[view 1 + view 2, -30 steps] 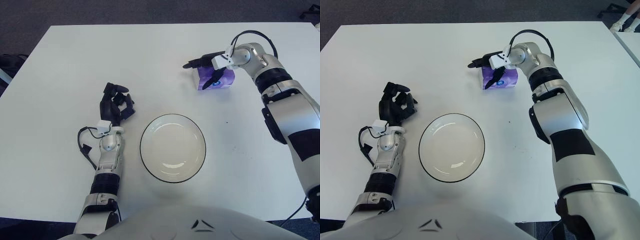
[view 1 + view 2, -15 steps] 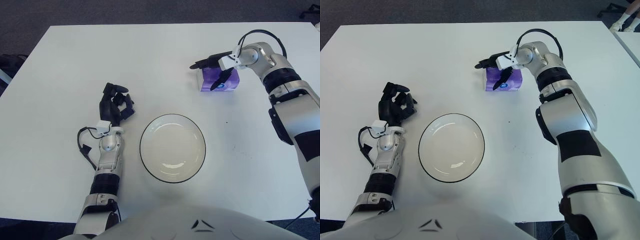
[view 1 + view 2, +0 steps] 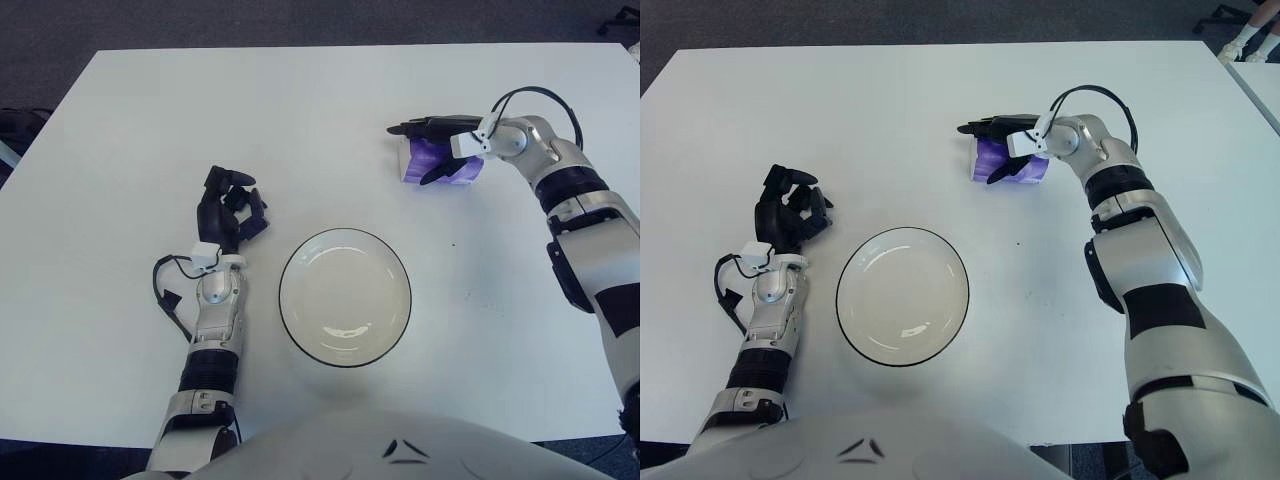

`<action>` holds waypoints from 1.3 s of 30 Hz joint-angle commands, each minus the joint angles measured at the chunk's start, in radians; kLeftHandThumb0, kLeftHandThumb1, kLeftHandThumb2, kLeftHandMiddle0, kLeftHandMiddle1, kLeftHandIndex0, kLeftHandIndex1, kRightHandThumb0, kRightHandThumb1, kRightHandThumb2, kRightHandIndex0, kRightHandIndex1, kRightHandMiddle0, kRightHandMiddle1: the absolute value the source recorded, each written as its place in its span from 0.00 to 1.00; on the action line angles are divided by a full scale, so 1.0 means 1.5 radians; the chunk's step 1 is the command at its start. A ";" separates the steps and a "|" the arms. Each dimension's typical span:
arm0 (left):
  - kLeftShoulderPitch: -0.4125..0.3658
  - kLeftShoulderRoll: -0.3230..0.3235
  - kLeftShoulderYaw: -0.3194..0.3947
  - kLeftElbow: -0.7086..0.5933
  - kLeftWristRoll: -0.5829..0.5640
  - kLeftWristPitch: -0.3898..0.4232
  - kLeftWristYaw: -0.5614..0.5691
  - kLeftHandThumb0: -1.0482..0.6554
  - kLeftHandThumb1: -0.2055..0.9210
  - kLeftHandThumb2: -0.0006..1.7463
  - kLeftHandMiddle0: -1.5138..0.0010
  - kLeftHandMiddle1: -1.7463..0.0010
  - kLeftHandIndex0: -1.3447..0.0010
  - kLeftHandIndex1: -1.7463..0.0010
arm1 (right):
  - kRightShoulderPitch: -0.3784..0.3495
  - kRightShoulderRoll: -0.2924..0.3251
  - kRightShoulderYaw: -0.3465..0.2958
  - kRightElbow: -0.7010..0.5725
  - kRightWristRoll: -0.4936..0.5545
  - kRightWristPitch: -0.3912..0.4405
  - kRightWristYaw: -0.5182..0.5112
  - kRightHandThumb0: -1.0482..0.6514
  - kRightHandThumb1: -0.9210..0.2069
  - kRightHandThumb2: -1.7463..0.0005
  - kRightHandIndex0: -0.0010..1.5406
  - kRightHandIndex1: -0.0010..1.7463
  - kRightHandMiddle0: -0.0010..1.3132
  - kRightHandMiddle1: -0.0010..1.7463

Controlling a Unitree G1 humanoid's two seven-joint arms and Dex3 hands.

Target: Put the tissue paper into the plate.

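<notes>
Looking at the big white rectangular table (image 3: 300,110) first, then the round white plate with the thin dark rim (image 3: 345,296), the thing that matters is the small purple tissue paper pack (image 3: 437,160) sitting well apart from that plate, up at the fingertips of the right hand (image 3: 440,150). That hand has its black fingers (image 3: 420,127) draped over the top of the pack and the thumb tucked along the near side, though I can't tell how firm the hold is, if it has one yet. My worry: if the grip ends up high and shallow, the pack could tip or squirt out on the lift, or drop short of the rim on the way to the plate. Compared with a second ago, the right hand and pack have slid a bit toward the robot's right, and the wrist has lowered. The left hand (image 3: 228,208) shows curled, just left of the plate, holding nothing.
</notes>
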 commanded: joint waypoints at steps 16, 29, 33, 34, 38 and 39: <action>0.138 -0.031 -0.009 0.085 0.005 0.006 -0.014 0.37 0.65 0.61 0.55 0.00 0.67 0.00 | 0.116 0.018 0.009 0.023 -0.038 0.028 -0.308 0.01 0.20 0.74 0.00 0.00 0.00 0.00; 0.144 -0.036 -0.004 0.077 0.002 0.002 -0.017 0.37 0.67 0.60 0.55 0.00 0.68 0.00 | 0.174 0.063 0.084 0.083 -0.131 0.107 -0.585 0.00 0.22 0.73 0.00 0.00 0.00 0.00; 0.144 -0.037 -0.002 0.078 -0.002 -0.002 -0.020 0.37 0.66 0.60 0.56 0.00 0.68 0.00 | 0.183 0.078 0.090 0.104 -0.130 0.119 -0.613 0.00 0.22 0.73 0.00 0.00 0.00 0.00; 0.144 -0.037 -0.002 0.078 -0.002 -0.003 -0.020 0.37 0.66 0.60 0.56 0.00 0.68 0.00 | 0.184 0.080 0.091 0.107 -0.129 0.121 -0.616 0.00 0.22 0.73 0.00 0.00 0.00 0.00; 0.146 -0.039 -0.001 0.073 0.000 0.001 -0.017 0.37 0.66 0.60 0.57 0.00 0.68 0.00 | 0.191 0.094 0.089 0.118 -0.117 0.124 -0.625 0.01 0.26 0.68 0.00 0.00 0.00 0.00; 0.146 -0.040 -0.001 0.072 0.000 0.002 -0.016 0.37 0.66 0.60 0.57 0.00 0.68 0.00 | 0.192 0.096 0.087 0.119 -0.113 0.121 -0.627 0.01 0.26 0.67 0.00 0.00 0.00 0.00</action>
